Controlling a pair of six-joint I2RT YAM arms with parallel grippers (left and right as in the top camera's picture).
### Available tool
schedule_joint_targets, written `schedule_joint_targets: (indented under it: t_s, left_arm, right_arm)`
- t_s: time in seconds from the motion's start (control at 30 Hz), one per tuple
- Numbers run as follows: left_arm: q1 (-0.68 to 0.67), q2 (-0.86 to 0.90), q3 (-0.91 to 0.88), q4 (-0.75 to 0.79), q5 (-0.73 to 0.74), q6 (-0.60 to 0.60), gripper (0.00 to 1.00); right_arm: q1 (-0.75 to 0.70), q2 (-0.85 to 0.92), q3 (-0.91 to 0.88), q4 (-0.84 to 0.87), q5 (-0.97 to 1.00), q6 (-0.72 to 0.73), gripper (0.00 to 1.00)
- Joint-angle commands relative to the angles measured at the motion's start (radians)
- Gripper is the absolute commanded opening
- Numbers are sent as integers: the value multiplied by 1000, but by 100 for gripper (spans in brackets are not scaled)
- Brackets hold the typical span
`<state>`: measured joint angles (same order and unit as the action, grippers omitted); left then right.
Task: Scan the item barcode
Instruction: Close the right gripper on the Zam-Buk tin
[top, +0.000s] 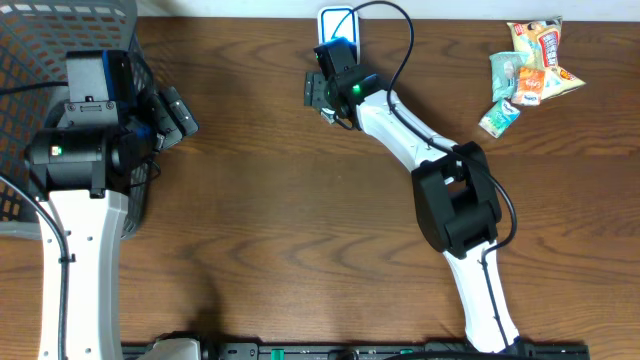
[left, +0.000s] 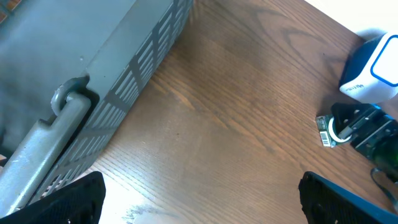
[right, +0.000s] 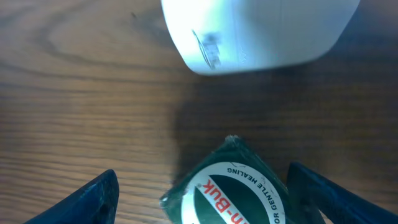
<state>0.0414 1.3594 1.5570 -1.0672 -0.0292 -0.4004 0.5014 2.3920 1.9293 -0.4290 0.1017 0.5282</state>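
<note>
Right claw (right: 200, 175) spread around green packet (right: 231, 190), white scanner (right: 255, 31) just beyond, left claw (left: 200, 183) wide apart

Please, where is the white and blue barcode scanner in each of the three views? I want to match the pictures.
Overhead: the scanner stands at the top edge, near the middle.
Left wrist: the scanner is at the right edge, in the upper part.
Right wrist: the scanner fills the top middle, white and blurred.
Shared landmark: the small square item lying on the wood just beside the scanner, at the tip of the right arm.
</note>
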Motion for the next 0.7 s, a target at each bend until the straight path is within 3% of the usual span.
schedule_joint_targets:
  t_s: [0.0,0.1,0.47,0.67]
  left_arm:
    - [4,-6,0,-2,-6,-9,98]
    - [4,-6,0,-2,-6,-9,98]
    - [4,-6,0,-2,-6,-9,98]
    - [4,-6,0,-2,-6,-9,97]
  right_arm:
    - [11,13,1,-16,19,25,80]
    - [10,14,1,-73,101,25,75]
    - [10,-1,1,-354,211,24,75]
    - [10,-70,1,-534,288,27,70]
